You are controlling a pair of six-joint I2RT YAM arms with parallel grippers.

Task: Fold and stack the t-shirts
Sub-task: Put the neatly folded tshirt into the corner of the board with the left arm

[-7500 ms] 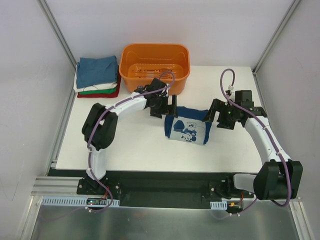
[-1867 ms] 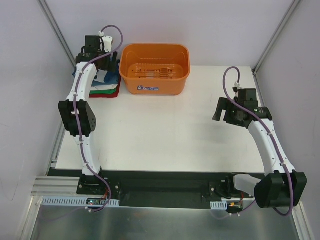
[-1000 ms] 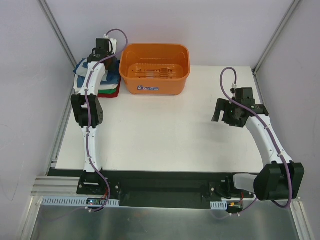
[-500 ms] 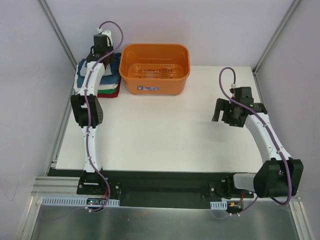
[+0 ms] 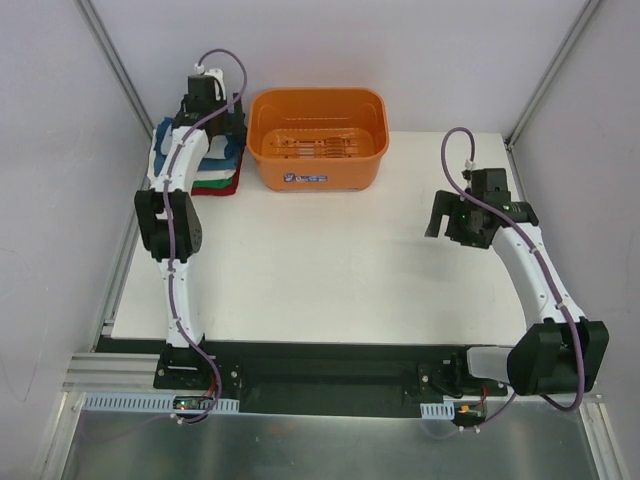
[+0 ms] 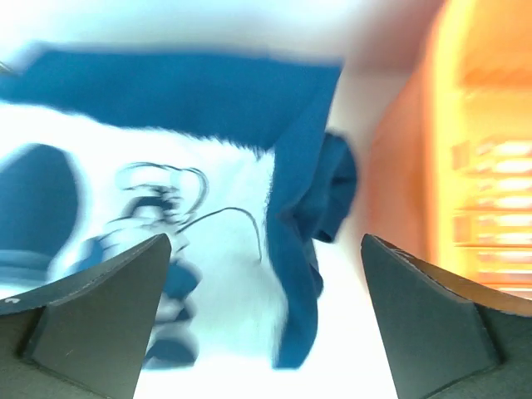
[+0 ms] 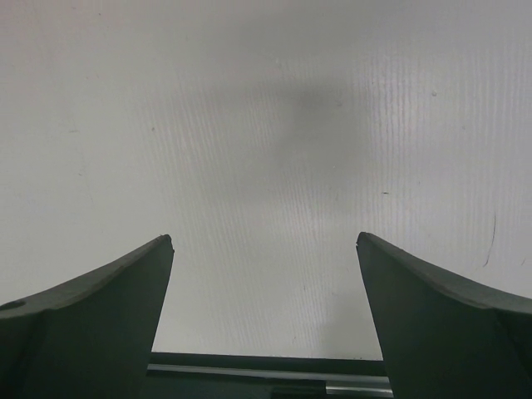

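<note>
The dark navy t-shirt (image 6: pixel 208 100) with its white print (image 6: pixel 216 216) lies flat on top of the folded stack (image 5: pixel 212 182) at the table's back left. White, green and red edges show under it. My left gripper (image 5: pixel 218 130) hovers over the stack, open and empty, with the shirt below its jaws in the left wrist view (image 6: pixel 266 239). My right gripper (image 5: pixel 440 215) is open and empty above bare table at the right, as the right wrist view (image 7: pixel 264 239) also shows.
The orange plastic basket (image 5: pixel 318 172) stands at the back centre, right beside the stack; its wall fills the right of the left wrist view (image 6: pixel 465 166). The white table (image 5: pixel 330 270) ends at a black rail near the arm bases.
The navy shirt has gone from the table's middle onto the back-left stack, and the left gripper has let it go. The basket has shifted slightly right. The right arm has barely moved.
</note>
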